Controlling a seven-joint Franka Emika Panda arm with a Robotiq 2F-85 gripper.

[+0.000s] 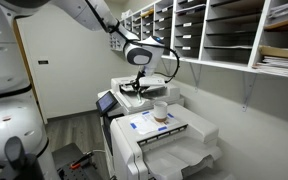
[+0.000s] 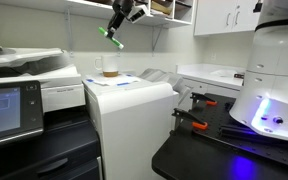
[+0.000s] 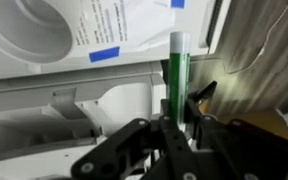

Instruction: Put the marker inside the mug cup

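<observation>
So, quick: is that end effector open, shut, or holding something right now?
The end effector is closed, holding the green marker at a slant between its fingers.

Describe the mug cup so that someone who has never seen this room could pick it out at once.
Find the large white printer in front of the wall shelves. On its flat top lies white paper fixed with blue tape, and the mug cup stands upright on it. It is the only small white cylinder there, tan toward its base.
</observation>
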